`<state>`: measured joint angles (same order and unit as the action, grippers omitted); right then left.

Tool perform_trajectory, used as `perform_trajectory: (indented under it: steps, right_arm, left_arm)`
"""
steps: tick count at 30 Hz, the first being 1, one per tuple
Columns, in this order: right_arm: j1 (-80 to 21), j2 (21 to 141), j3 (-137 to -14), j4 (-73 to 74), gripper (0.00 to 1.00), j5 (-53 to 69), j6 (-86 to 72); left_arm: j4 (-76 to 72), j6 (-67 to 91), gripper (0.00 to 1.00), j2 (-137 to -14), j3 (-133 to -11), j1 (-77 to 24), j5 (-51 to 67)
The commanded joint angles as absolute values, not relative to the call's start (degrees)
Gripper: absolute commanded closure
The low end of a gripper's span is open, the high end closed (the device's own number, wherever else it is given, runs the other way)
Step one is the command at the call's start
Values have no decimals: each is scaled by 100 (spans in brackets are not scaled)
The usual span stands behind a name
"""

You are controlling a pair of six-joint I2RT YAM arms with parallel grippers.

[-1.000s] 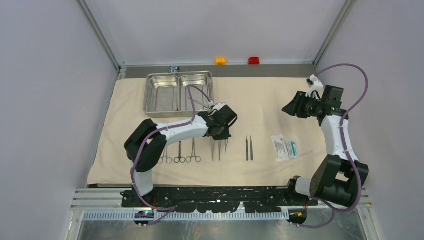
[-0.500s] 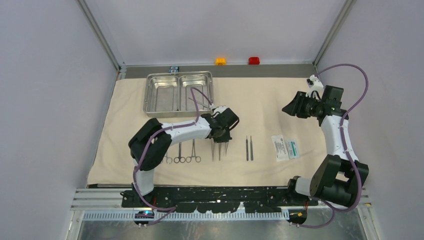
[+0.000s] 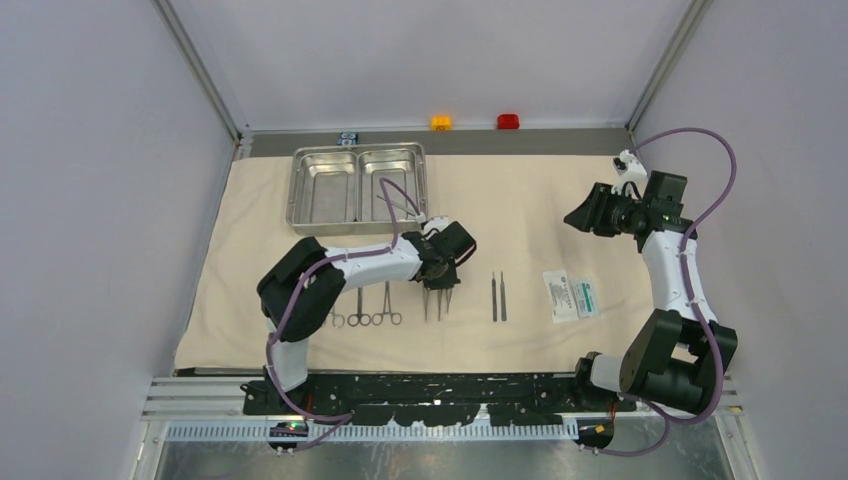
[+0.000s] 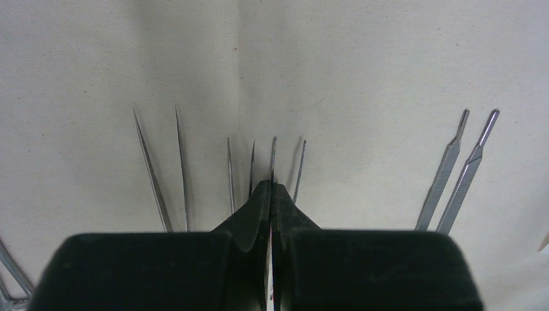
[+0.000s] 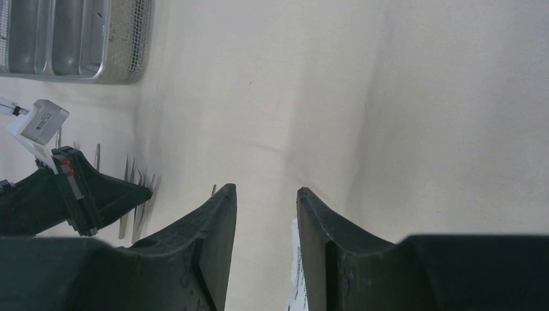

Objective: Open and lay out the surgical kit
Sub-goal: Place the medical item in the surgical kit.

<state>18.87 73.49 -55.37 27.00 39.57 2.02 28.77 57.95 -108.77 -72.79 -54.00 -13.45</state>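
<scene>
Our left gripper [image 4: 270, 186] is pressed shut, low over the slim steel tweezers [image 3: 438, 302] on the large beige cloth wrap [image 3: 520, 200]. Their long axes run straight ahead of it, toward the near edge. Our right gripper [image 5: 266, 194], half-spread and empty, hangs well apart.
</scene>
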Motion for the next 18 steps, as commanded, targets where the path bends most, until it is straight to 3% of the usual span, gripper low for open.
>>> perform_trajectory:
  steps: [1, 18]
  right_arm:
    - [1899, 7182, -5520, 2466, 55, 4027, 211]
    - [1903, 7202, -5511, 2452, 55, 4033, 211]
  left_arm:
    - [2667, 5887, 100, -10722, -7215, -5423, -1538]
    - [2632, 5933, 100, -10829, -7255, -5477, -1413]
